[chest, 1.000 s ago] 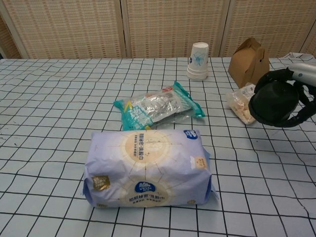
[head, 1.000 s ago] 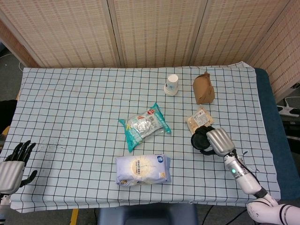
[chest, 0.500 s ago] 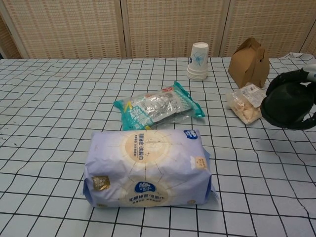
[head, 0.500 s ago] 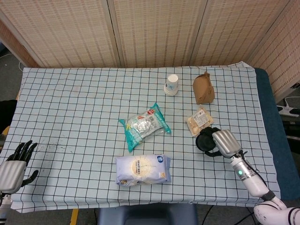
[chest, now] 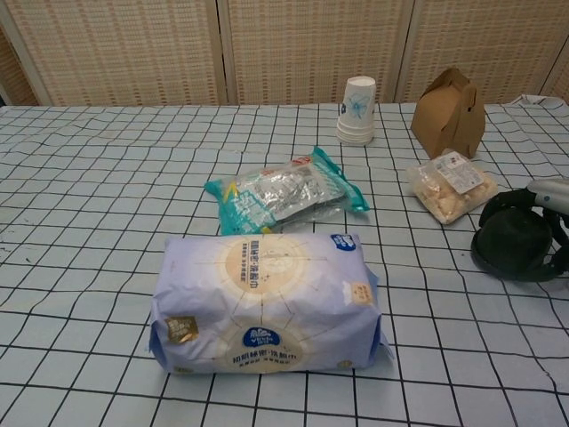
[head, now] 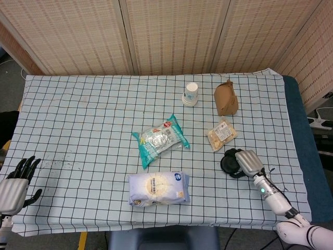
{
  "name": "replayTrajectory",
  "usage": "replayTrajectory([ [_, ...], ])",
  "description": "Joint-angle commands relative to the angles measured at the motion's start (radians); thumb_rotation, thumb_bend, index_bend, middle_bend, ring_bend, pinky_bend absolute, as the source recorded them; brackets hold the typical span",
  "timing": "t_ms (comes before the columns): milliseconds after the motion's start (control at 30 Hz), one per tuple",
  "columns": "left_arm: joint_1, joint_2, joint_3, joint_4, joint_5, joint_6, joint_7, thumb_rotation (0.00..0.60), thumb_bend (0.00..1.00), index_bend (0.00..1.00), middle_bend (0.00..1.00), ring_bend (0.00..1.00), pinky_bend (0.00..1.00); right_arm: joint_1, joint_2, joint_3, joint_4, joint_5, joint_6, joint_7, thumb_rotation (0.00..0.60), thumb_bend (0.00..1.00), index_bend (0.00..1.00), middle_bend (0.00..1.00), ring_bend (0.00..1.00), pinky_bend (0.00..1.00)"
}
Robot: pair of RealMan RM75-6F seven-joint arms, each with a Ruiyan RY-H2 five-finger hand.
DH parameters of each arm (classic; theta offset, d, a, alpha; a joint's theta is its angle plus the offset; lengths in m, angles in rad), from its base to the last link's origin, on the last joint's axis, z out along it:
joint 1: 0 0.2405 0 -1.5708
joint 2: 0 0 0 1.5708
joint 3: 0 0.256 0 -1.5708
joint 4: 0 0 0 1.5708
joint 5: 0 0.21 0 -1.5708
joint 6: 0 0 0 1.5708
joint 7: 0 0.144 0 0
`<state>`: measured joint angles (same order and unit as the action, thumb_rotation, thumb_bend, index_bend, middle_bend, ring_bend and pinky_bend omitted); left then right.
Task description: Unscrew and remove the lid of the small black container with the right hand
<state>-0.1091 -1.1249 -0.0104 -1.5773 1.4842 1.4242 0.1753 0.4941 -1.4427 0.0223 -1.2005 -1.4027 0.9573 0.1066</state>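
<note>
- Small black container (head: pixel 229 162) is seen in the lower right of the head view, on the checked tablecloth (head: pixel 93 120), just below the clear snack packet (head: pixel 221 134).
- In the chest view the same container (chest: pixel 513 240) sits at the right edge of the frame, down on the cloth, with dark fingers (chest: pixel 498 203) curled around it.
- Right hand (head: pixel 245 162) is wrapped around the container from its right side, so the container is gripped; whether the lid is separated from the body cannot be told.
- Left hand (head: pixel 15 182) is shown at the lower left edge of the head view, off the table's corner, with its fingers spread apart and nothing held.
- A pale wet-wipes pack (head: pixel 158 188) is placed in the lower centre, and a teal foil packet (head: pixel 159 139) lies above it, apart from it.
- A stack of paper cups (head: pixel 191 94) and a brown paper box (head: pixel 226 98) are set in the upper right, side by side without touching.
</note>
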Motion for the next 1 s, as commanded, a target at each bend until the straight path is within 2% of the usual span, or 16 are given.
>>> replayTrajectory([
  [33, 0.000, 0.000, 0.000, 0.001, -0.001, -0.001, 0.000, 0.600, 0.30, 0.04, 0.00, 0.00, 0.33, 0.001, 0.009, -0.003, -0.008, -0.001, -0.009, 0.002, 0.600, 0.17, 0.35, 0.43, 0.30, 0.42],
  [100, -0.001, -0.001, 0.000, 0.001, -0.002, -0.001, 0.000, 0.600, 0.30, 0.04, 0.00, 0.00, 0.33, 0.002, 0.017, -0.004, -0.015, 0.000, -0.016, 0.001, 0.600, 0.14, 0.25, 0.36, 0.23, 0.33],
  [267, 0.000, 0.000, 0.000, 0.001, -0.001, 0.001, 0.000, 0.600, 0.31, 0.04, 0.00, 0.00, 0.33, 0.002, 0.027, -0.001, -0.023, 0.009, -0.024, -0.007, 0.600, 0.12, 0.13, 0.23, 0.10, 0.20],
  [400, 0.000, 0.000, 0.001, 0.000, -0.001, 0.001, 0.001, 0.600, 0.31, 0.04, 0.00, 0.00, 0.33, 0.000, 0.032, 0.001, -0.027, 0.011, -0.023, -0.011, 0.600, 0.12, 0.08, 0.16, 0.02, 0.14],
  [567, 0.000, 0.000, 0.001, -0.001, 0.000, 0.002, 0.002, 0.600, 0.30, 0.04, 0.00, 0.00, 0.33, -0.005, 0.042, 0.003, -0.038, 0.009, -0.012, -0.024, 0.600, 0.10, 0.01, 0.09, 0.00, 0.11],
  [700, 0.000, 0.000, 0.001, -0.001, 0.001, 0.001, 0.003, 0.600, 0.31, 0.04, 0.00, 0.00, 0.33, -0.012, 0.050, 0.008, -0.053, 0.010, 0.004, -0.020, 0.600, 0.10, 0.01, 0.08, 0.00, 0.10],
  [867, -0.001, -0.001, 0.002, -0.002, 0.003, 0.001, 0.005, 0.600, 0.31, 0.04, 0.00, 0.00, 0.33, -0.024, 0.046, 0.015, -0.059, 0.004, 0.041, -0.023, 0.600, 0.10, 0.09, 0.08, 0.00, 0.11],
  [933, -0.001, -0.001, 0.002, -0.001, 0.002, 0.001, 0.005, 0.600, 0.30, 0.04, 0.00, 0.00, 0.33, -0.030, 0.040, 0.017, -0.057, 0.001, 0.056, -0.024, 0.600, 0.10, 0.12, 0.09, 0.00, 0.15],
  [1000, -0.001, -0.001, 0.002, -0.002, 0.001, 0.000, 0.005, 0.600, 0.30, 0.04, 0.00, 0.00, 0.33, -0.034, 0.035, 0.020, -0.054, -0.002, 0.069, -0.024, 0.600, 0.10, 0.16, 0.13, 0.01, 0.25],
])
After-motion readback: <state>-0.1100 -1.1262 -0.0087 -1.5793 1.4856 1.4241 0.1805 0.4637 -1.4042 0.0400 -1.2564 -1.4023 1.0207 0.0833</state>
